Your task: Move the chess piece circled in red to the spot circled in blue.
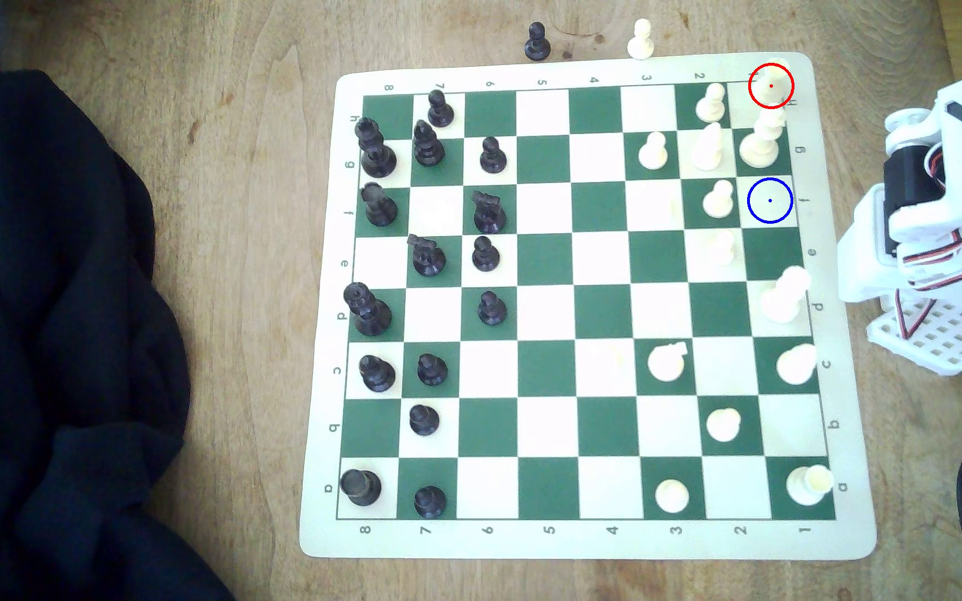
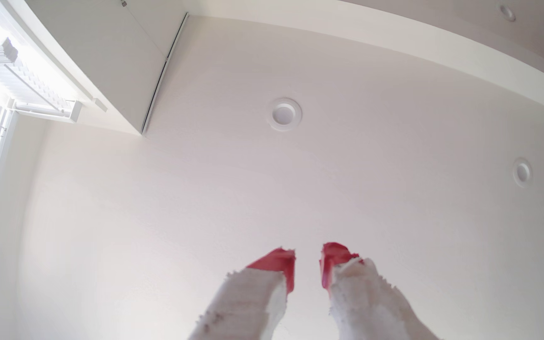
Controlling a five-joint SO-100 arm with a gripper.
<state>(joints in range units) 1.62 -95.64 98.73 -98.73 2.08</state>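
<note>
We found the chess piece circled in red (image 1: 771, 86) faint and washed out on the corner square at the exterior view's upper right of the chessboard (image 1: 583, 537), just behind a taller tiered white piece (image 1: 761, 141); the spot circled in blue (image 1: 769, 200) lay on a bare cream square two squares nearer along the same edge file. The arm (image 1: 941, 231) sat folded on the table (image 1: 236, 69) off the board's right edge, and in the wrist view the end effector (image 2: 308, 258) pointed at the ceiling (image 2: 362, 179), its red-tipped fingers (image 2: 277, 264) nearly shut on nothing.
</note>
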